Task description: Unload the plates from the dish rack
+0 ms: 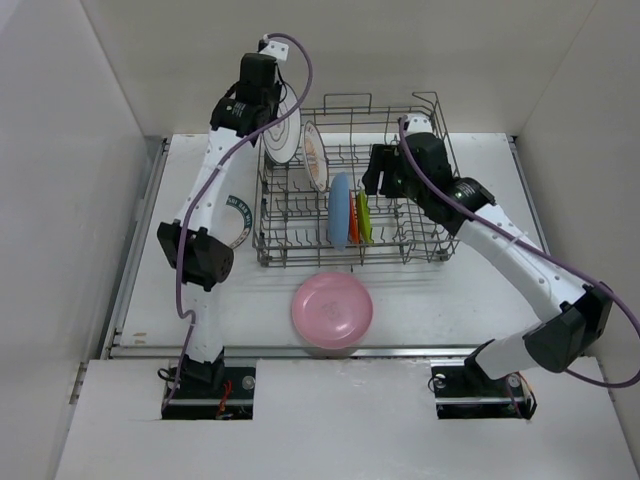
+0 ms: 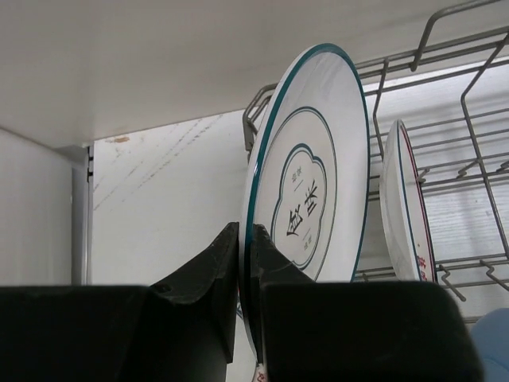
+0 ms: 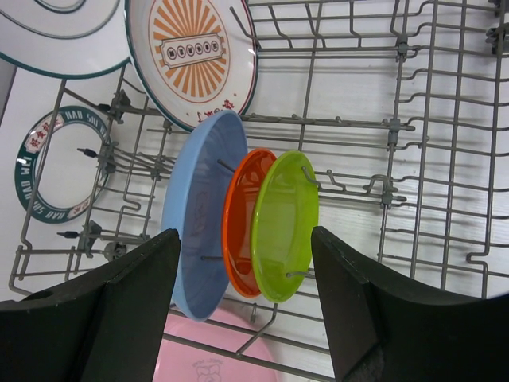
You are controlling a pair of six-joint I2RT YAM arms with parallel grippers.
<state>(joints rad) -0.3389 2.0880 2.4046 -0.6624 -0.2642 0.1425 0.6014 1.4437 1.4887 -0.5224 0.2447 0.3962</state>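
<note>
Left claw (image 2: 245, 263) is pinched on the rim of the teal-edged plate (image 2: 314, 167) at the dish rack's (image 1: 405, 258) far left corner, so I reckon it could swivel or slip and clip the sunburst plate (image 2: 402, 199) beside it. Right claw (image 3: 245, 239) hangs open over the blue (image 3: 199, 215), orange (image 3: 238, 227) and green (image 3: 285, 223) plates standing in the rack, packed so close a finger might shove the wrong one. Only lettering I can read: "HAN SHU" on the ringed plate (image 3: 48, 171) on the table.

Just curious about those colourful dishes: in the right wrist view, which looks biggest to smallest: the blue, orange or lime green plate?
1. Largest: blue plate.
2. Next: lime green plate and orange plate look about alike. The green hides much of the orange, so I won't rank those two.
</note>
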